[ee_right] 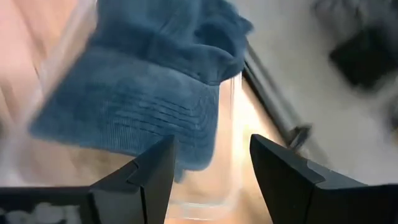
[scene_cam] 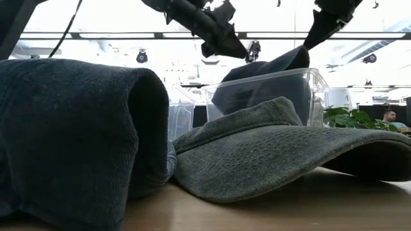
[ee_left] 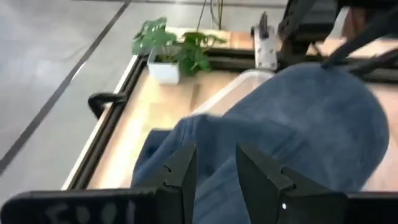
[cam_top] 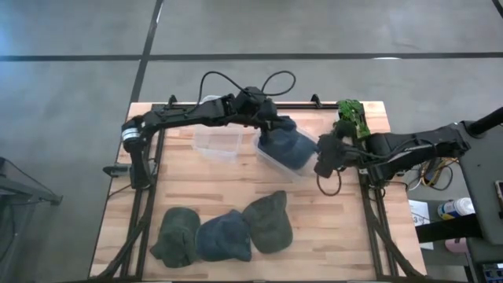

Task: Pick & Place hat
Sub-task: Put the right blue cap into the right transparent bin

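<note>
Both wrist views are motion-blurred; the low view glares with backlight.

- Left arm (cam_top: 189,115): slim dark links, silver ring at its base joint, looping black cables.
- Right arm (cam_top: 409,147): dark, with black cables.
- Both end effectors have dark, wedge-shaped fingers (ee_right: 147,173).

The left arm reaches from its left-side base across the back of the worktop, its left gripper (cam_top: 277,126) near the middle with jaws parted. The right arm extends in from the right edge, elbow bent; its right gripper (cam_top: 322,159) points inward, jaws apart, holding nothing.
</note>
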